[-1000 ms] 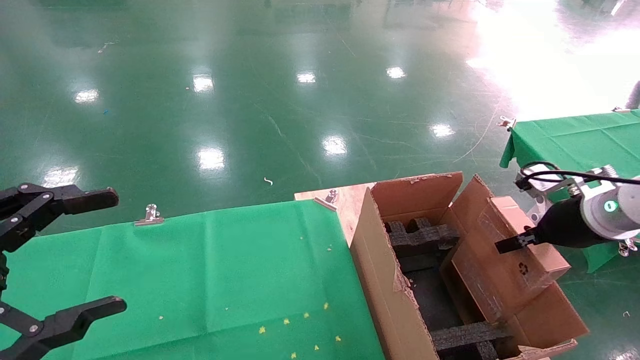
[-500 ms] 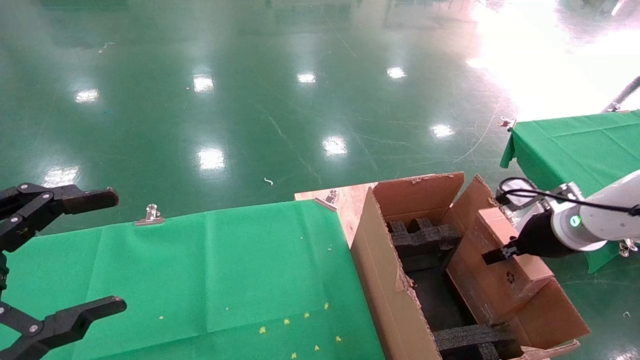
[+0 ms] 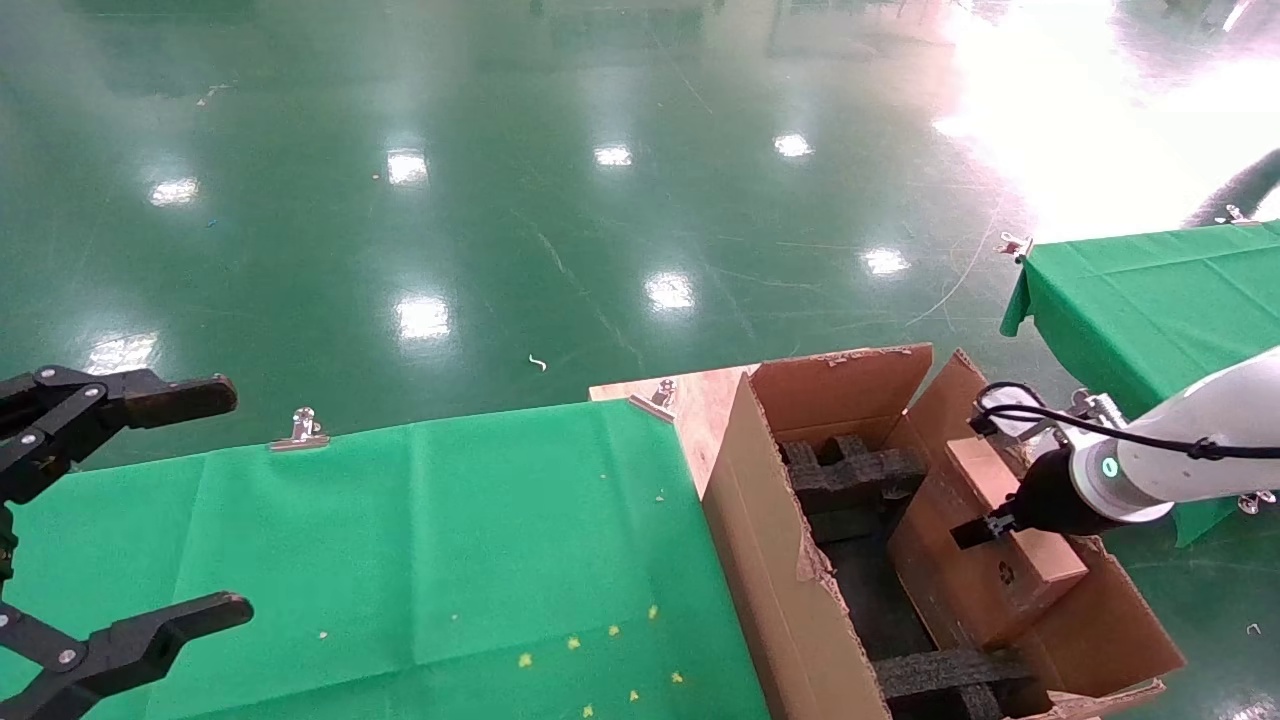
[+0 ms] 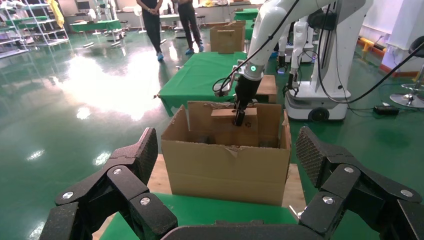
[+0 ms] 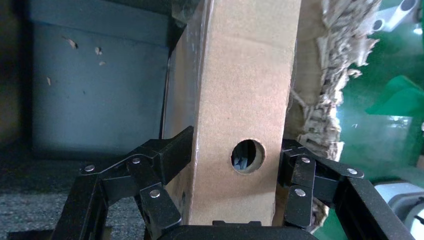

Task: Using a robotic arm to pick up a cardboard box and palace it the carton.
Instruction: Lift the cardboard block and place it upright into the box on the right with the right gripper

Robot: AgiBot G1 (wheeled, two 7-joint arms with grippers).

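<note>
Two of my grippers show from the head: my right gripper (image 3: 985,527), on the glossy white robotic arm (image 3: 1190,440), clamps the small flat brown cardboard box (image 3: 1010,545), which hangs tilted inside the large ragged-edged brown carton (image 3: 760,560), black foam blocks (image 3: 850,470) beyond my fingertips. My left gripper (image 3: 150,510) idles spread wide, well apart.

From the left wrist, the carton (image 4: 227,167) stands ahead between my open fingers (image 4: 137,155).

From the right wrist, my fingers (image 5: 170,155) pinch the box (image 5: 245,100) across its thin sides, its long axis running away from my fingers.
</note>
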